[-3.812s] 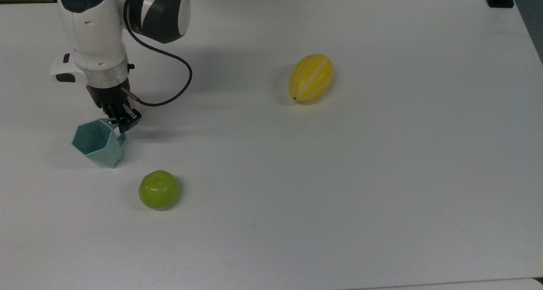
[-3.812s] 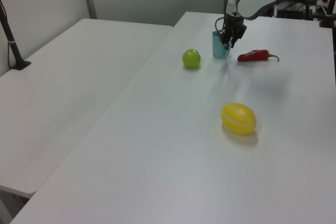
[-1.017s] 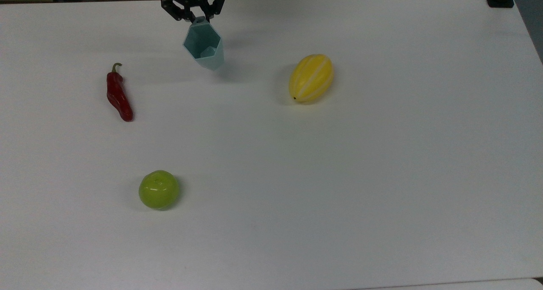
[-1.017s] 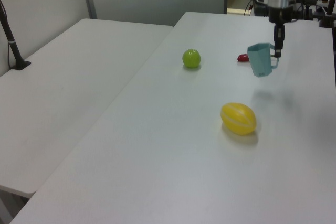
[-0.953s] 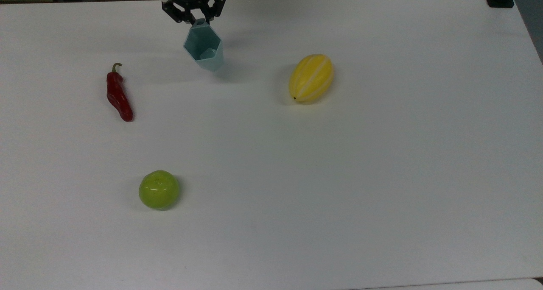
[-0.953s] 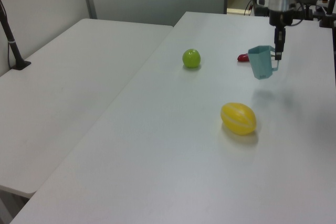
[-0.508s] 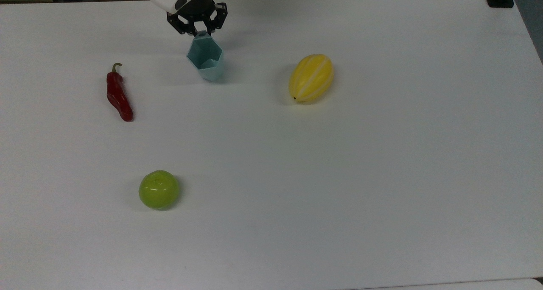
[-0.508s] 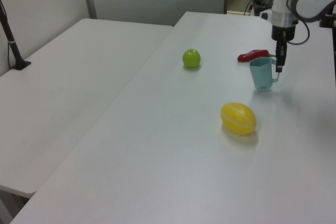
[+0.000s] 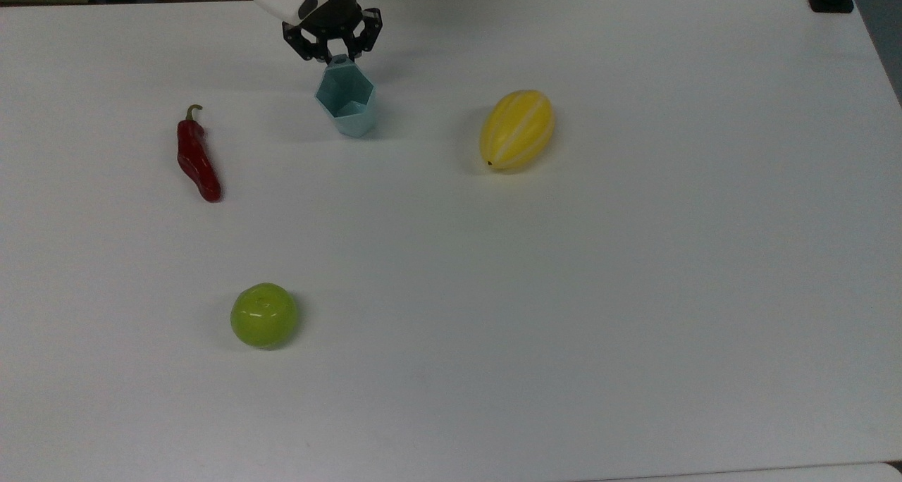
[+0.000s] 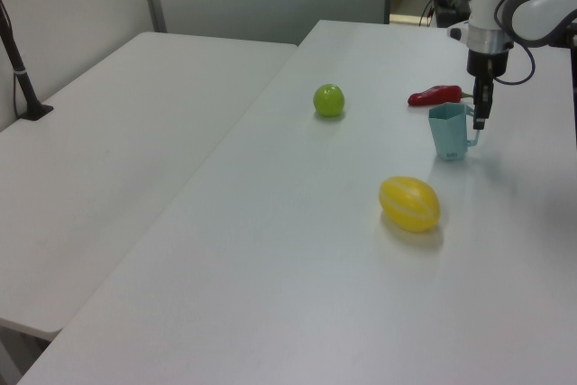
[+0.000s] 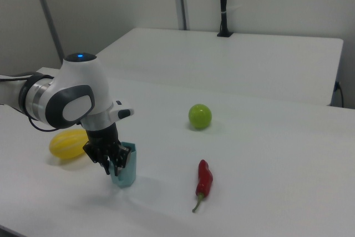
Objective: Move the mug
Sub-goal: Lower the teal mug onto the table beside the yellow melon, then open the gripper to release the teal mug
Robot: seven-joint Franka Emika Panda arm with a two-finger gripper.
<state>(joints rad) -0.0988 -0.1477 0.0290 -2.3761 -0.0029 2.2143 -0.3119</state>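
Right view, end effector (image 11: 112, 166) hiding mug (image 11: 126, 171) handle, fingers pinched

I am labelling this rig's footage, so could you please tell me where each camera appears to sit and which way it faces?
Top view: high above the table, looking down; the gripper at the mug near the top edge.
Left view: beyond the table's end, looking along it past the yellow melon toward the arm.
Right view: low, beside the arm, facing the green apple and red chili.
All views share the mug, melon, apple and chili.
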